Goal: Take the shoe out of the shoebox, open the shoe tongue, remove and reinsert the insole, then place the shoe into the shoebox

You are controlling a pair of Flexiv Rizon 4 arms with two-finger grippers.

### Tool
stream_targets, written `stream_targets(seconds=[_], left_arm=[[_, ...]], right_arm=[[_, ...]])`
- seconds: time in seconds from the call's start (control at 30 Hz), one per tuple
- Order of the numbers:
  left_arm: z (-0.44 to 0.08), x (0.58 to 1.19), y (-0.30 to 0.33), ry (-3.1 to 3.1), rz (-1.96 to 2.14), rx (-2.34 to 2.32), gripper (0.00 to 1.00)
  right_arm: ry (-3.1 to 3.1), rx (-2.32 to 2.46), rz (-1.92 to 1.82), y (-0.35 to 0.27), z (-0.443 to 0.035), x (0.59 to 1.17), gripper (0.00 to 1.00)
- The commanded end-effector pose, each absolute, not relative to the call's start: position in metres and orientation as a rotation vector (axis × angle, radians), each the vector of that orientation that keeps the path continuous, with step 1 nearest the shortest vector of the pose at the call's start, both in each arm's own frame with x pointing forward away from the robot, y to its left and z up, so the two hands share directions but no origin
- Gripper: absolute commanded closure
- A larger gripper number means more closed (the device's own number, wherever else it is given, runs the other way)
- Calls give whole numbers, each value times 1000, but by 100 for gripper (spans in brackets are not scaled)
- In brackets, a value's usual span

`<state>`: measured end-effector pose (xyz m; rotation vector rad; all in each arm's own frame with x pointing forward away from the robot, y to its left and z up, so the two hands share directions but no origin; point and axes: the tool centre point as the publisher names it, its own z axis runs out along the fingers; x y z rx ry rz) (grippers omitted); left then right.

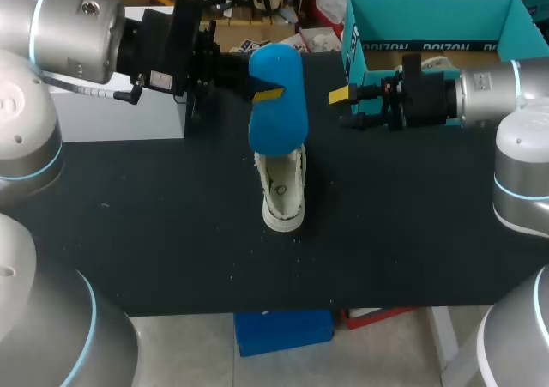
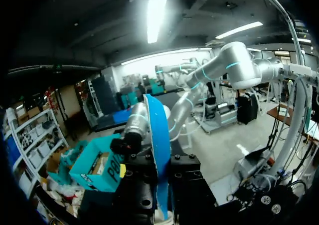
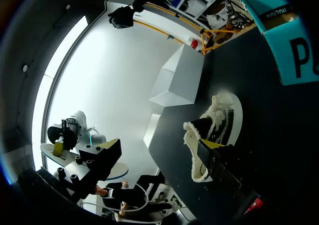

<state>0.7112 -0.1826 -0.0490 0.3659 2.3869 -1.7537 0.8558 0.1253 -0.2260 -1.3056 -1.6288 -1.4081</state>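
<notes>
Matte black table [image 1: 154,224] bears cream fleece-lined shoe [image 1: 283,194]; smooth rounded insole [image 1: 279,123] above.

A bright blue insole [image 1: 279,117] stands on end in the air over the black tabletop's middle, above a cream low-top shoe [image 1: 284,194] resting opening-up. An open teal cardboard shoebox [image 1: 463,48] occupies the far right corner.

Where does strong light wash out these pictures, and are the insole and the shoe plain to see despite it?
Left wrist view: ceiling lamps flare, yet the blue insole shows plainly. Right wrist view: a white, overexposed area fills one side, but the shoe is readable. Head view: even light, no glare on the black table.
</notes>
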Motion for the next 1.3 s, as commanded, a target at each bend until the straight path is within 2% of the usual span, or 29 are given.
stream_targets(seconds=[0.03, 0.4, 0.47, 0.7, 0.87, 1.3], left_arm=[[-51, 701, -179, 2040, -1487, 541, 100], [-51, 701, -179, 2040, -1487, 541, 100], [-55, 686, -178, 1953, -1402, 626, 100], [-118, 639, -146, 1813, -1422, 662, 100], [-155, 621, -131, 1740, -1281, 749, 100], [-205, 610, -123, 1466, -1168, 830, 100]], right_arm=[[-1628, -1308, -1410, 127, -227, 856, 0], [-1628, -1308, -1410, 127, -227, 856, 0], [-1628, -1308, -1410, 127, -227, 856, 0], [-1628, -1308, -1410, 127, -227, 856, 0], [-1628, -1308, -1410, 127, -227, 856, 0], [-1628, -1308, -1410, 127, -227, 856, 0]])
